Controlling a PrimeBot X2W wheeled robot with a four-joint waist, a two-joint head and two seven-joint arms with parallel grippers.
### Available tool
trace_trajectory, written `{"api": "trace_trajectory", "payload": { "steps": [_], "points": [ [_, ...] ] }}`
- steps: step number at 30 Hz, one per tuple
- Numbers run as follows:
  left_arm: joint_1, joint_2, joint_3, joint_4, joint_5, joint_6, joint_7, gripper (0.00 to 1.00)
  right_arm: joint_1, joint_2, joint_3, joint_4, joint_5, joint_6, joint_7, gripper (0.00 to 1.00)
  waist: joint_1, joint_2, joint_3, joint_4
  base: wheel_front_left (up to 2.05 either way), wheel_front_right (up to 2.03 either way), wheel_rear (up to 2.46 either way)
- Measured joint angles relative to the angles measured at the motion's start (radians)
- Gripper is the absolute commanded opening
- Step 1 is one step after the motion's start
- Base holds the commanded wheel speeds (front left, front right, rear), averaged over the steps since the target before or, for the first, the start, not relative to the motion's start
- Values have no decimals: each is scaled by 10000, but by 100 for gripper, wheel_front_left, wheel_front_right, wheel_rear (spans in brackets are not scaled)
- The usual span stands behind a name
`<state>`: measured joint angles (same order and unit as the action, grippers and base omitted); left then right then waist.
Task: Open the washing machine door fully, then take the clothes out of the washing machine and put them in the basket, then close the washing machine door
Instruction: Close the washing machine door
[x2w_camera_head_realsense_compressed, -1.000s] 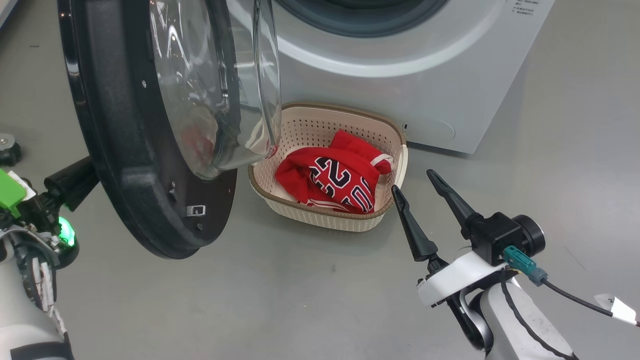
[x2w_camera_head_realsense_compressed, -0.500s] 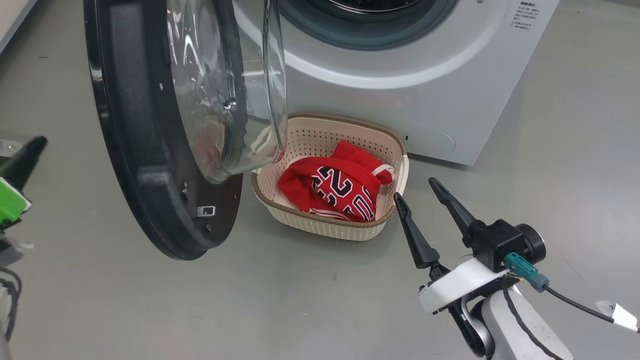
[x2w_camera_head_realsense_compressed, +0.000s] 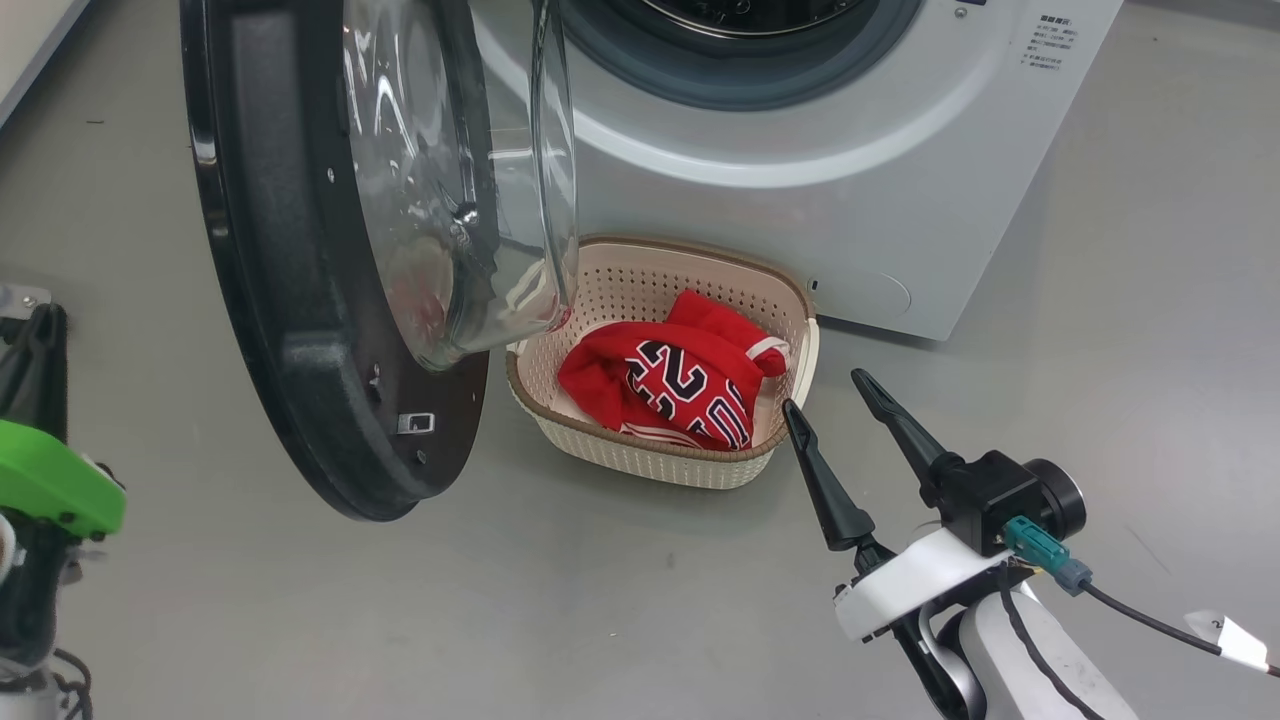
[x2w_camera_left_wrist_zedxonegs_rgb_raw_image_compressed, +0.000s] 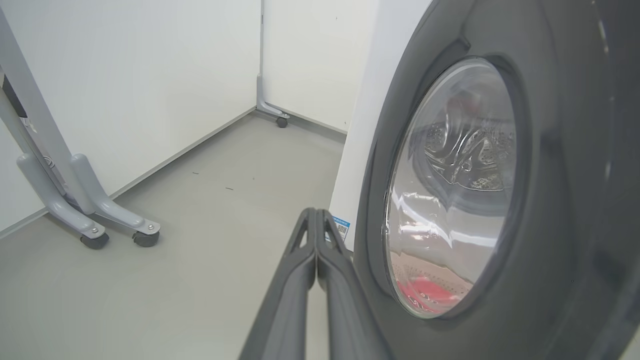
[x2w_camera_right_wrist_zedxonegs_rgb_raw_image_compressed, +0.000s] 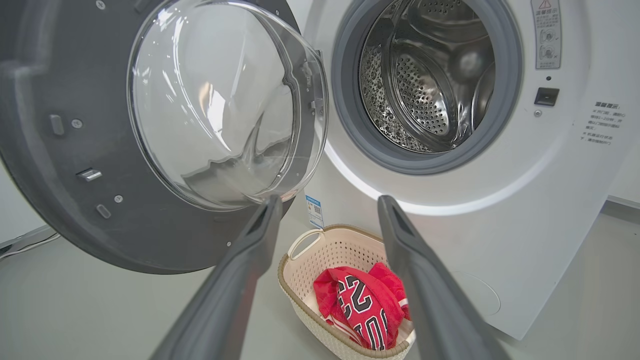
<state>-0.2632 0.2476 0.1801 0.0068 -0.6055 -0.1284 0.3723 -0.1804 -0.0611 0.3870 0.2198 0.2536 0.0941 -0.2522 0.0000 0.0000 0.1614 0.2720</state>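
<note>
Done: round black-rimmed glass door open, upper left; bright red jersey clothes in cream perforated plastic basket, frame centre; white boxy washing machine, steel drum looks empty.
Left to do: closing door.
Left gripper: pressed together, empty, just beside door.
Right gripper: spread, empty, near basket.
Count: one door, one basket, one clothes bundle, two grippers.

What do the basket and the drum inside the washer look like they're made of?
Basket: likely moulded plastic, matte cream, perforated walls, brown woven-look rim. Drum: looks like polished steel, shiny, reflective, punched with small holes.
</note>
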Motion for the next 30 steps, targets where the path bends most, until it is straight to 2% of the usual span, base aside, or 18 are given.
{"api": "trace_trajectory", "payload": {
  "steps": [11,12,13,14,21,30],
  "points": [
    [1196,-40,-529,226,823,0,-2347,0,61,8,73,2,0,2,0,100,0,0,-105,60,0,0,0],
    [1287,-50,-589,263,859,0,-2506,17,62,8,75,2,0,2,0,100,0,0,-113,64,0,0,0],
    [1373,-42,-646,270,982,0,-2715,81,63,8,79,2,0,2,0,100,0,0,-120,68,0,0,0],
    [1424,-40,-721,311,961,0,-2784,100,63,8,82,2,0,2,0,100,0,0,-124,70,0,0,0],
    [1652,61,-1220,481,1045,0,-3578,100,65,12,75,-21,4,0,0,100,0,0,-99,61,0,0,0],
    [1742,136,-1348,840,1055,0,-4194,100,66,13,38,-86,15,-2,0,100,0,0,5,41,0,0,0]
  ]
}}
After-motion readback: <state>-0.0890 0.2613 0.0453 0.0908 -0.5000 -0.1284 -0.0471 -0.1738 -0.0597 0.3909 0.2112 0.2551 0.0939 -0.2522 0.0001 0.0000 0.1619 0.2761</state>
